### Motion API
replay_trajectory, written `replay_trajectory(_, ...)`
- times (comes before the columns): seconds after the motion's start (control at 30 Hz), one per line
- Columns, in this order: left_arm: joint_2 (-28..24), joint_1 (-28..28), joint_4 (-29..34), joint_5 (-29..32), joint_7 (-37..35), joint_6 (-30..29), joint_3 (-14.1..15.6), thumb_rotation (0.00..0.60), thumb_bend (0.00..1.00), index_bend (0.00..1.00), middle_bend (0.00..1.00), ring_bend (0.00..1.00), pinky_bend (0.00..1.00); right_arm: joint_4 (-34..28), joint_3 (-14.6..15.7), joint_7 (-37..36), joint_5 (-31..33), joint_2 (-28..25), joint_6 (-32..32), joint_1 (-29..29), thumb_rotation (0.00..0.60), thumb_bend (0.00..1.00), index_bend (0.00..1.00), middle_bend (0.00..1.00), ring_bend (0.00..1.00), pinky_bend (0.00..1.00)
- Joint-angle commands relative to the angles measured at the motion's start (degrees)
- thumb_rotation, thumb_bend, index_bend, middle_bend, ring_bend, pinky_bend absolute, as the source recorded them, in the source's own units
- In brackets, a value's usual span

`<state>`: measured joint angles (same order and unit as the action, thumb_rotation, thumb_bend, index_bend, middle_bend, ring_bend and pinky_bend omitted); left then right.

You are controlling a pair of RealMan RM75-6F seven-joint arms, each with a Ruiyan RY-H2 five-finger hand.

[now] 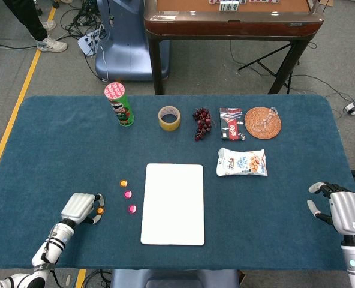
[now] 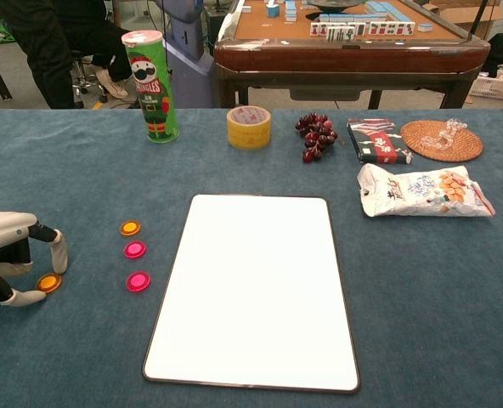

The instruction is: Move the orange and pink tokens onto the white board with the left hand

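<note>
**Left hand over one orange token, other three tokens beside the board**

The left hand [image 2: 9, 255] sits low at the near-left of the blue felt table [image 1: 57, 138], fingers curled down around a small round orange token [image 2: 48, 282]. Fingertips stand on either side of it, but whether they actually grip it I cannot tell. The token lies flat on the felt.

A second orange token [image 2: 130, 228] and two pink round tokens [image 2: 134, 249] [image 2: 138, 281] lie in a short line just left of the flat white rectangular board [image 2: 256, 289], none on it. Board surface bare.

The right hand [image 1: 344, 211] hovers over the far right edge of the table, fingers spread apart, holding nothing.

Along the back: green cylindrical chip can [image 2: 151, 85], yellow tape roll [image 2: 249, 127], dark red grape bunch [image 2: 316, 134], dark snack packet [image 2: 378, 141], round woven coaster [image 2: 441, 139]. White snack bag [image 2: 421, 191] lies right of the board.
</note>
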<state>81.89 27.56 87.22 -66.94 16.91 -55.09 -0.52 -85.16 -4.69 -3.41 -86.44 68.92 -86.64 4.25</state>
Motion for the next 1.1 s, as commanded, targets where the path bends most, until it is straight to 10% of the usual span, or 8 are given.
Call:
replay_trajectory(0.03,0.0,0.0,0.0,0.0,0.0,0.0,0.0,0.6,0.3,0.56,1.0,1.0,1.0,0.0,0.0,0.0,0.0,0.0,0.0,0.0,0.6,0.25,0.47,0.5,0.5,0.61)
replay_trajectory(0.53,-0.3,-0.1,0.5,-0.7,-0.9,-0.9,-0.3,0.6,0.32,0.61,1.0,1.0,1.0,-0.1,0.0,-0.1,-0.1,-0.1,-0.2,0.0,0.6,0.25,0.47,0.5,0.5,0.61)
replay_trajectory(1.1,-7.4,6.7,20.7,-7.0,5.6,-1.0,-5.2,0.6,0.32,0.62,1.0,1.0,1.0,-0.3,0.0,0.0,-0.4,-0.1,0.0,0.2,0.6,0.25,0.47,0.5,0.5,0.61)
